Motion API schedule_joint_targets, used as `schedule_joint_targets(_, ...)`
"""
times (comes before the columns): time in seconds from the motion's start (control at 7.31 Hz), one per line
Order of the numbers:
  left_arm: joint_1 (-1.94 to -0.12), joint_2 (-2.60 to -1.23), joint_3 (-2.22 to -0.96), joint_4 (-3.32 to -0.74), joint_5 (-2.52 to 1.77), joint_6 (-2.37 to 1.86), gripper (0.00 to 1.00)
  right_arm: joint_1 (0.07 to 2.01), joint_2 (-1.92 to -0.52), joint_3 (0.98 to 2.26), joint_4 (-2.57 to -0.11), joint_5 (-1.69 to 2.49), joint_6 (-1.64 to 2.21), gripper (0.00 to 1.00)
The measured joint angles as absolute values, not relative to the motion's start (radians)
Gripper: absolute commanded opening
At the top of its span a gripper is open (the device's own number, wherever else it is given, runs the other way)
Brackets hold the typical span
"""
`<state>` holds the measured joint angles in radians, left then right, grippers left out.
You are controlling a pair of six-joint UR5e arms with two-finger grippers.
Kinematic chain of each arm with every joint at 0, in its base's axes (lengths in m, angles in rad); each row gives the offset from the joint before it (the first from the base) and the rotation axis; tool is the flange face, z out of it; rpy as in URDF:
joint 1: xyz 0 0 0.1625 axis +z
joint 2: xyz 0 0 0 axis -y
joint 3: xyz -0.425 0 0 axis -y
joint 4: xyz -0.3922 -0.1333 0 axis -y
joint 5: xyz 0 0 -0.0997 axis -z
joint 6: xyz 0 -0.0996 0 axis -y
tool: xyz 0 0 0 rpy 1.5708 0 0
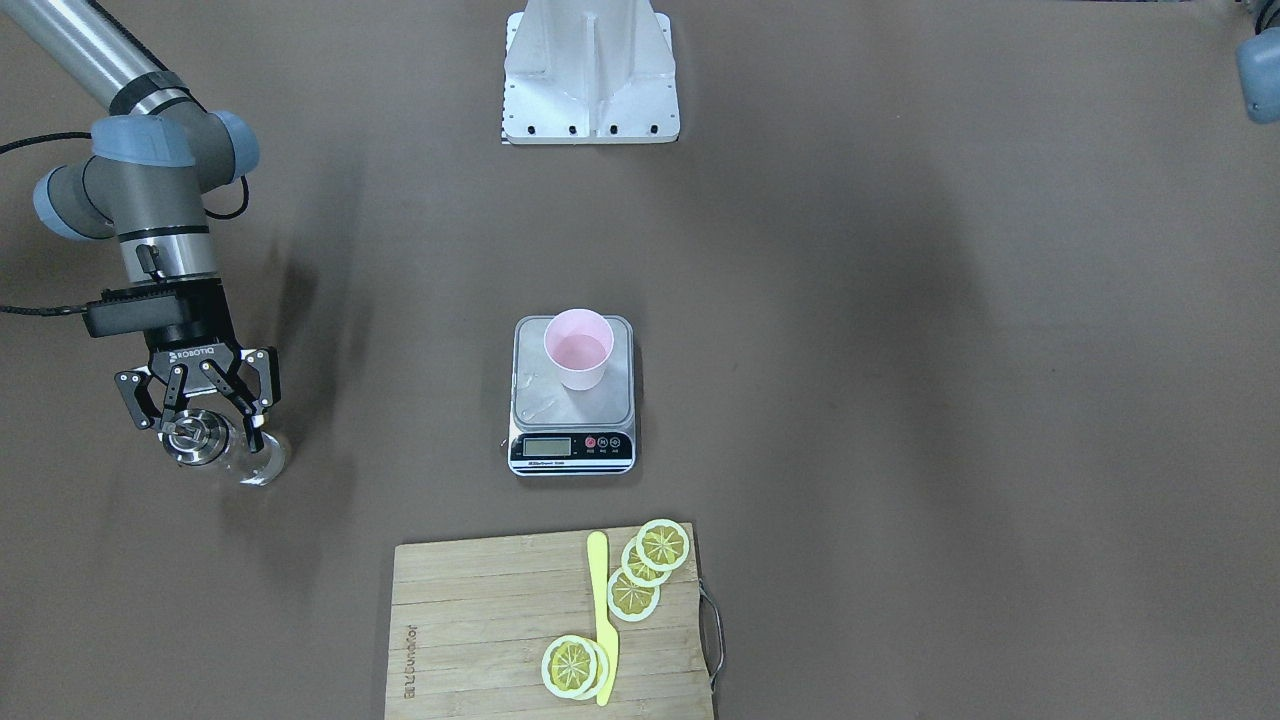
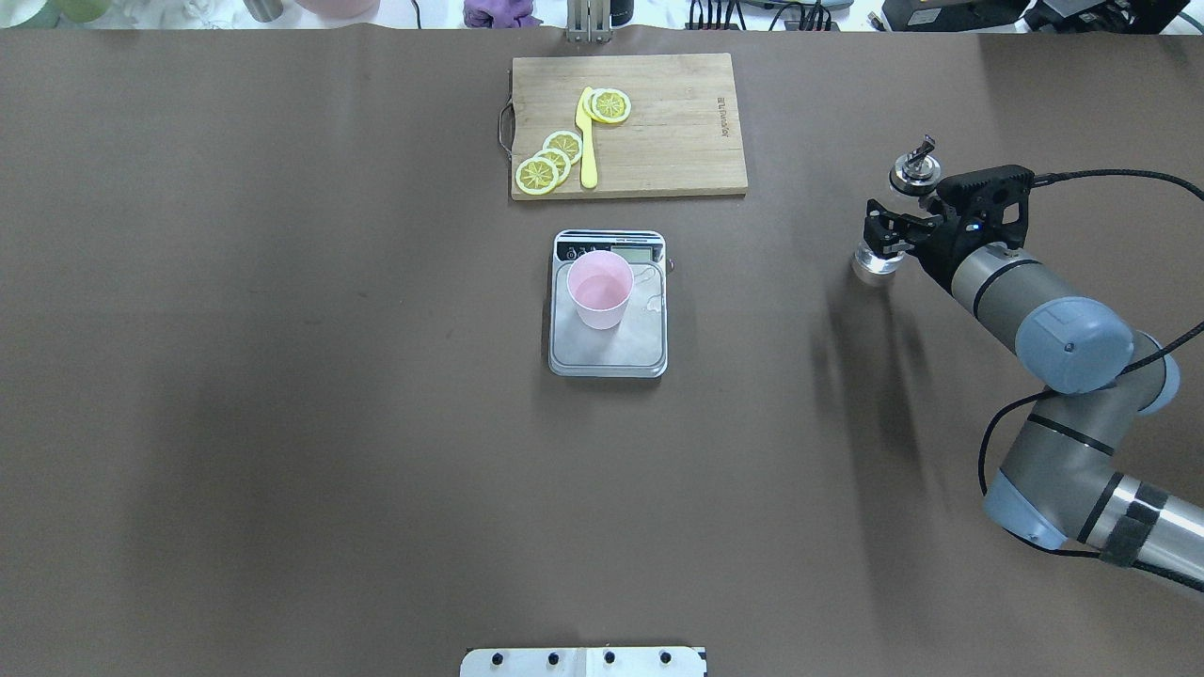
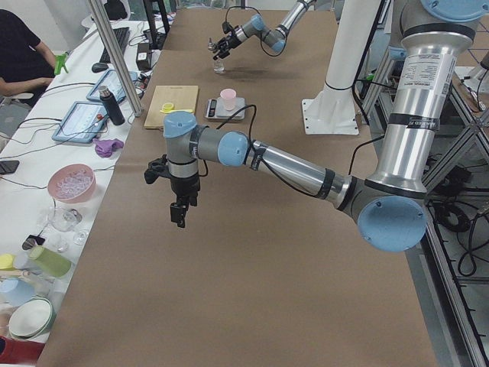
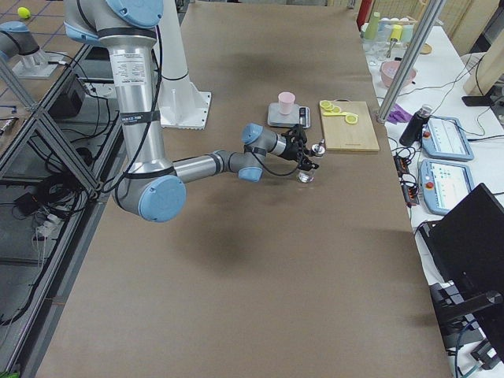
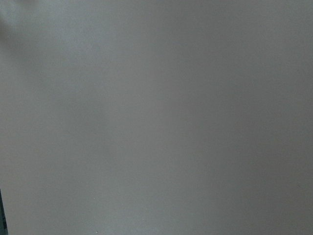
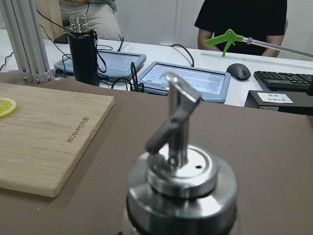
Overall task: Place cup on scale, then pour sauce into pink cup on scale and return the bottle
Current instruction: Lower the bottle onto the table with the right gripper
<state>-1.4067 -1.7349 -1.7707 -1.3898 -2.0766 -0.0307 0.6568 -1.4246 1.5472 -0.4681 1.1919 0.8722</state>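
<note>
The pale pink cup (image 1: pixel 578 350) stands upright on the steel platform of the scale (image 1: pixel 540 398) at mid-table; both also show in the overhead view, cup (image 2: pixel 599 287) and scale (image 2: pixel 611 355). The clear glass bottle (image 1: pixel 196 438) with its metal pourer cap stands upright far out on the robot's right side, its base at or just above the table. My right gripper (image 1: pixel 212 430) comes down from above, its fingers on either side of the glass body. The right wrist view shows the pourer cap (image 6: pixel 181 176) close up. My left gripper (image 3: pixel 180 216) hangs over bare table, far from everything; it is open.
A wooden cutting board (image 1: pixel 480 620) with lemon slices (image 1: pixel 662 545) and a yellow knife (image 1: pixel 602 620) lies beyond the scale. The robot's white base (image 1: pixel 590 70) stands behind it. Tablets and a black flask (image 6: pixel 83 51) sit past the table's far edge.
</note>
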Motion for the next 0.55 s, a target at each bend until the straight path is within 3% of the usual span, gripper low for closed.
schedule_joint_targets(0.55,-1.407,-1.734,-1.771,-1.389,-2.076,-0.031,0.99,0.652,-1.447,1.575,-0.467,1.194,0.868,1.00)
